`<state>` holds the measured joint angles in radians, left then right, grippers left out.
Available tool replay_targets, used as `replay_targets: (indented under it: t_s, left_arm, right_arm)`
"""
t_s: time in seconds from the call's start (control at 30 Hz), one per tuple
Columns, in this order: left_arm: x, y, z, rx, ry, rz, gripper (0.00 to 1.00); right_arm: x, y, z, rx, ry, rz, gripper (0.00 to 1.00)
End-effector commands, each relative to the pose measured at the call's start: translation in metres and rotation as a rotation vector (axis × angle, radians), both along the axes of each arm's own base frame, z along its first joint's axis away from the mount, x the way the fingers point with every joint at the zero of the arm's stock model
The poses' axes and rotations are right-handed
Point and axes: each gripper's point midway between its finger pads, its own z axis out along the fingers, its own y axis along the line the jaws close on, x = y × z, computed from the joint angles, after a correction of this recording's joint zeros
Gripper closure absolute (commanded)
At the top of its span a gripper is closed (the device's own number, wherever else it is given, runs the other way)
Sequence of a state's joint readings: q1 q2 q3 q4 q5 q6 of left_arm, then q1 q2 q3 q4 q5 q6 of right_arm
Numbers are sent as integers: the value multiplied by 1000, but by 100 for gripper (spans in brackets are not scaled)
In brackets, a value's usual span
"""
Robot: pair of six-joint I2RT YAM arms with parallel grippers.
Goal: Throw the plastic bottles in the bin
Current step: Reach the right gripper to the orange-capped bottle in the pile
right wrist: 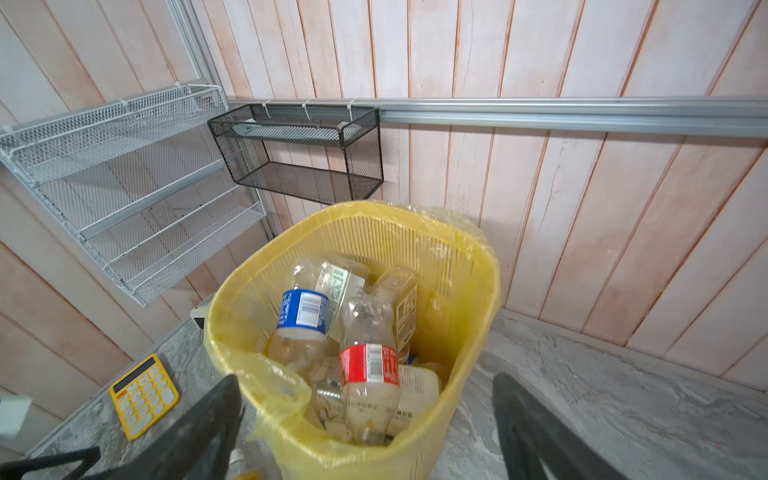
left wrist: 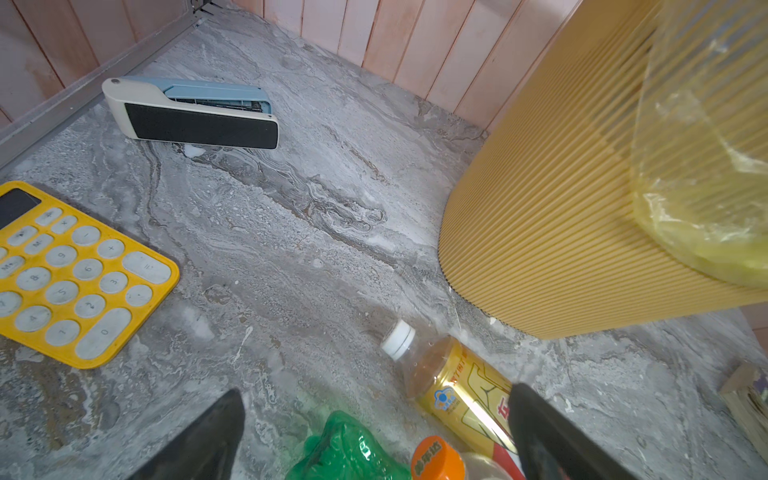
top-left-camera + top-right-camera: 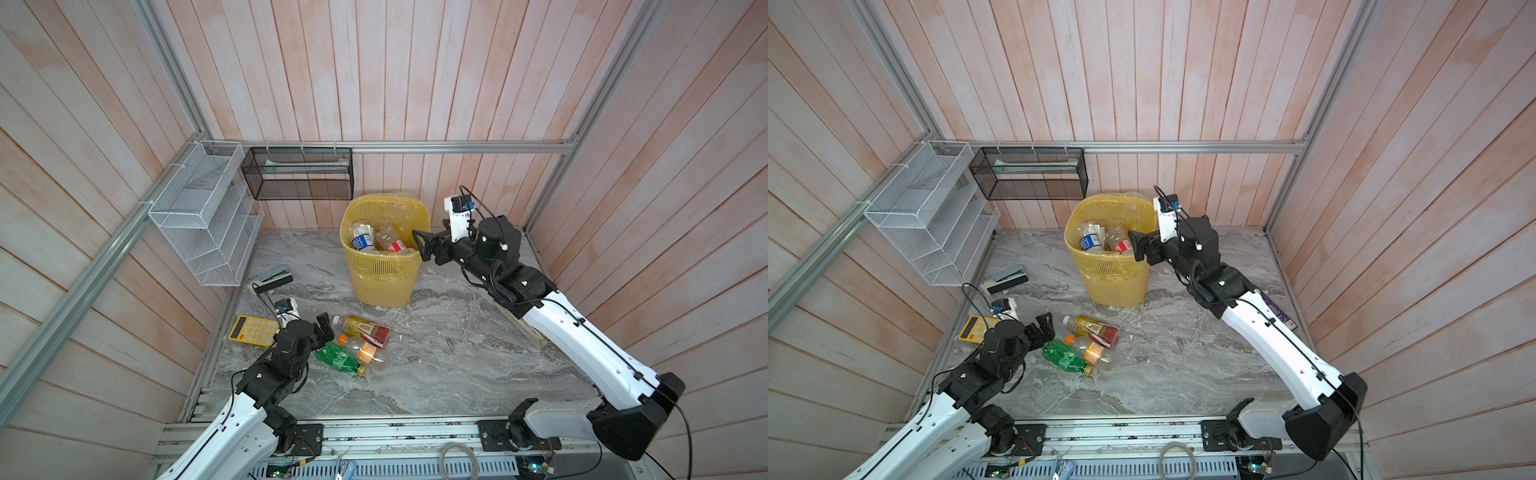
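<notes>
Grey marbled tabletop (image 3: 457, 365), closed in by walls of pale pink planks. At upper centre of both top views, the bin (image 3: 380, 286): tall, yellow, ribbed plastic, rounded-square rim, thin clear liner folded over the edge. Inside, a heap of clear crumpled plastic, among it a blue-label bottle (image 1: 305, 313) and a red-label bottle (image 1: 369, 365). Right fingers (image 1: 530, 428) wide apart and empty, just at the right part of the rim.

Out on the tabletop, lower left of centre in a top view, three more lying flat and touching each other: a yellow-label bottle (image 3: 360, 327) with white cap, an orange-cap bottle (image 3: 362, 350), and a green bottle (image 3: 338, 360), crushed and glossy. Long axes all from upper left to lower right. Left fingers (image 2: 208, 440) also wide, holding nothing, just to the left of this group; in the left wrist view the green and the orange-cap ones seen between the two fingers, just ahead. Clearly the nearer arm; the right one well apart, up at the bin. Probably calls for a grasp across the body, not along it. Smooth, light, round: likely to roll or slip.
</notes>
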<state>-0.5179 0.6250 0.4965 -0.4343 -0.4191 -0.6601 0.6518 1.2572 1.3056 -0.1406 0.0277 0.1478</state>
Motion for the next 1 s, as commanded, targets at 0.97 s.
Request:
replay_targets:
  t_s: [0.97]
  left_arm:
    - [-17, 14, -40, -89, 101, 113, 0]
  right_arm:
    - [-168, 145, -298, -446, 419, 333, 19]
